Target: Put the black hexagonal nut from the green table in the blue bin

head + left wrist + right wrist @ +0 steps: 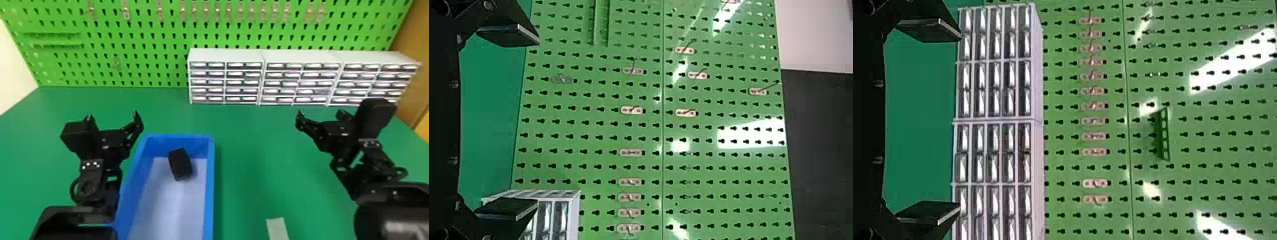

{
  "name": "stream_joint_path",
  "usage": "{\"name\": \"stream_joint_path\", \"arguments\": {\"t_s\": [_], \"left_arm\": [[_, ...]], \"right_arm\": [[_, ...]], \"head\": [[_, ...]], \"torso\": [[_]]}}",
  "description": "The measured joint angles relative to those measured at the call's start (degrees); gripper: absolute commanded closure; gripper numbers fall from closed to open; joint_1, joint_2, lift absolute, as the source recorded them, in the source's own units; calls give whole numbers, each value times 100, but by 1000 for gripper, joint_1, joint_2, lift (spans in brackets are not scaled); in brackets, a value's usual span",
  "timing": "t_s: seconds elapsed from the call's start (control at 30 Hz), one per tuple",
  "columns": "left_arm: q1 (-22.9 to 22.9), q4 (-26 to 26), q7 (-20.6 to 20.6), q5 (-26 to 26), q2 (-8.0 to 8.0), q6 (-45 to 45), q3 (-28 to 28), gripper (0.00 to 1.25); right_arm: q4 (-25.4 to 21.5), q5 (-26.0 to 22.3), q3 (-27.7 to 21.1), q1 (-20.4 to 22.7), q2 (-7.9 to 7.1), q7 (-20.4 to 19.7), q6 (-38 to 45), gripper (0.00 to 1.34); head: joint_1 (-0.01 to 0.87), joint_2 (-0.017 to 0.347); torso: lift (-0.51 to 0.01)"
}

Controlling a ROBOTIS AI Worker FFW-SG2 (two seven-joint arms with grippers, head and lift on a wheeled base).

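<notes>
Clock: centred on the nut in the head view, with 12 o'clock at the far side.
Nut: the black hexagonal nut (pixel 180 164) is in the blue bin (pixel 209 185), lying on the pale bottom nearer the 12 o'clock wall and tilted a little off straight, its far end toward 11.
Left jaws: the left gripper (pixel 113 115) is up at 10 o'clock, outside the bin; its jaws stand wide apart.
Right jaws: the right gripper (pixel 320 113) is at 2 o'clock, well apart from the bin, jaws likewise spread.
Bench: the green bench (pixel 249 127) carries the bin.
Pale strip: a flat pale strip (pixel 277 228) lies on the bench at 4 o'clock, clear of the bin.
Drawers: a row of small-drawer cabinets (pixel 223 55) stands between 1 and 2 o'clock, against the pegboard.
Pegboard: the green pegboard (pixel 145 32) rises across 12 o'clock, with metal hooks fixed on it.
</notes>
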Motion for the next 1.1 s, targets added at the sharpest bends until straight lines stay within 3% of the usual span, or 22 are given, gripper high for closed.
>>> {"name": "stream_joint_path", "arguments": {"t_s": [0.3,1.1], "left_arm": [[-58,2,3,-26,0,0,-52,140],[-64,3,-6,-66,5,-1,-70,140]], "right_arm": [[62,-55,-145,-30,141,-374,-235,111],[144,-157,-108,-62,102,-371,-151,111]], "head": [[657,57],[657,57]], "torso": [[-95],[-95]]}}
